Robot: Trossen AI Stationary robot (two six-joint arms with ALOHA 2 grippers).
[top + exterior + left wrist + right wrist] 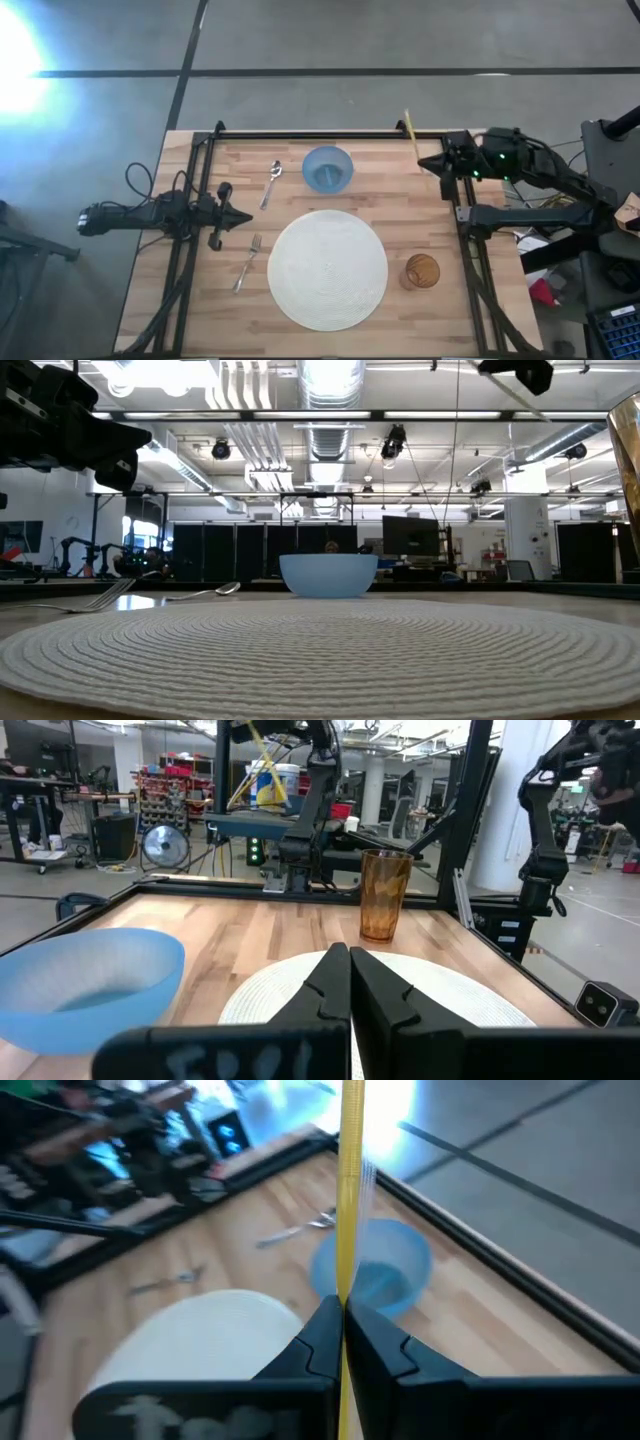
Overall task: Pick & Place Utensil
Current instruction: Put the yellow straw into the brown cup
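Presently: right tool (343,1315) clamped on a yellow stick (350,1190); left tool (350,982) closed and empty

High view: wooden worktop (440,215) carries a white round mat (327,270), a blue bowl (328,169), an amber cup (421,271), a spoon (271,184) just beside the bowl and a fork (248,262) just beside the mat; left tool at the left edge near the fork, right tool at the far right corner with the stick. Low view: bowl upright beyond the mat, fork and spoon lying flat to its side. Left wrist view: fingers pressed together, nothing between them, cup upright ahead. Right wrist view: fingers pinch the stick, which runs over the bowl
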